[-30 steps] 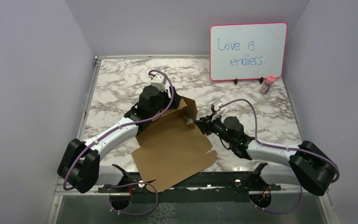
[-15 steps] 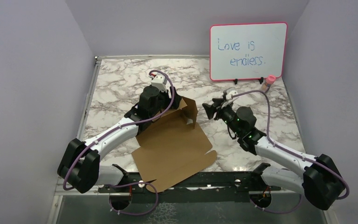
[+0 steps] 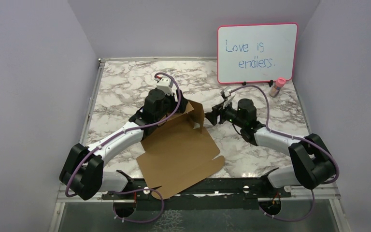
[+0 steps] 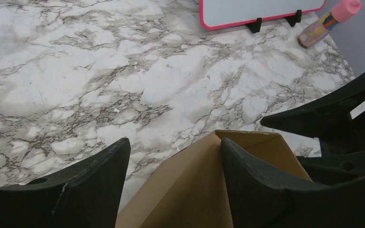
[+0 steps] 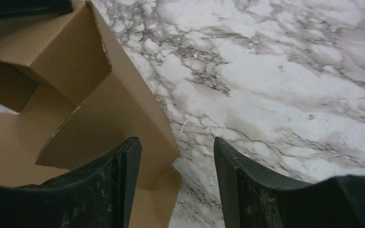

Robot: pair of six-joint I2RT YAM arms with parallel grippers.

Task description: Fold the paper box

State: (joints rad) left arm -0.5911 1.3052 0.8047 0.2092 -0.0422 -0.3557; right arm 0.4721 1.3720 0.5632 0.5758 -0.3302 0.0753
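Beside the raised flap (image 3: 196, 115) of the paper box (image 3: 181, 157), the right jaws now stand drawn back and spread. A second ago they sat lower and narrower, right at that flap's edge. Since then the right arm (image 3: 270, 137) has lifted away and swung round to hover just to the flap's right, holding nothing. Marble shows between the jaws in the right wrist view, with the cardboard off to one side.

Nothing else has shifted. The left arm (image 3: 121, 135) is where it was, its jaws wide apart and straddling the flap's top fold. The box lies as before, a mostly flat brown sheet on the near middle of the counter (image 3: 125, 87). Its near corner reaches over the black rail (image 3: 207, 183), and only the far corner stands. The flap stays up without the right arm, which I read as a release before a fresh grasp. The folding looks early.

Whether the left jaws actually press the cardboard is hard to settle. One finger (image 4: 266, 190) overlaps it in the left wrist view, but contact is unclear, so I take the flap as propped, not clamped. From above, the left fingertips hide behind the wrist and flap, and part of the sheet lies under the left arm. Creases and slits can be seen.
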